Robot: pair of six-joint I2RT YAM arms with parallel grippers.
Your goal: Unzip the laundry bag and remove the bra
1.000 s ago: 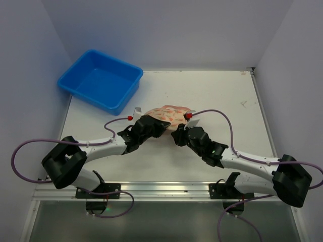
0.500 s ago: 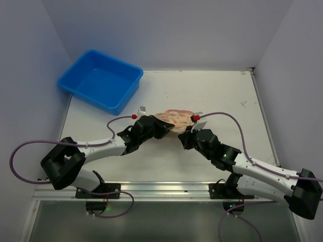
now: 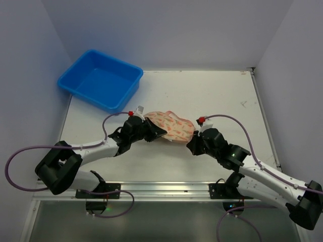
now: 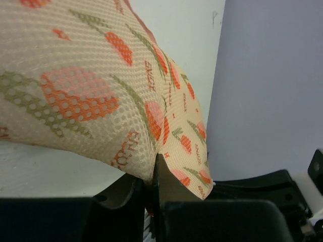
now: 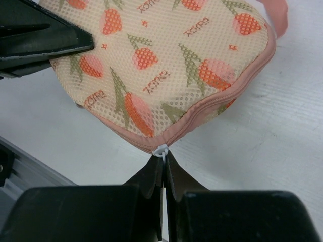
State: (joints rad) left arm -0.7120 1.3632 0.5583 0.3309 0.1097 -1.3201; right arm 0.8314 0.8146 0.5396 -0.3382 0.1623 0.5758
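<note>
The laundry bag (image 3: pixel 171 126) is held up between my grippers over mid-table, cream mesh with orange-pink flowers and pink zip edging. My left gripper (image 3: pixel 155 132) is shut on the bag's left edge; the left wrist view shows the fabric (image 4: pixel 101 96) pinched between the jaws (image 4: pixel 153 174). My right gripper (image 3: pixel 192 145) is shut on the white zip pull (image 5: pixel 161 150) at the bag's (image 5: pixel 161 75) near right edge. The zip edging looks closed along the stretch I can see. The bra is hidden.
A blue plastic tub (image 3: pixel 100 79) stands at the far left of the table. The white table (image 3: pixel 222 96) ends at a metal rail along the near edge. Purple-grey walls close in on the left, back and right.
The right gripper has pulled back toward the near right with the zip pull. The bag has stretched out and shifted toward the near side. The left gripper slid slightly left, still holding the bag.
</note>
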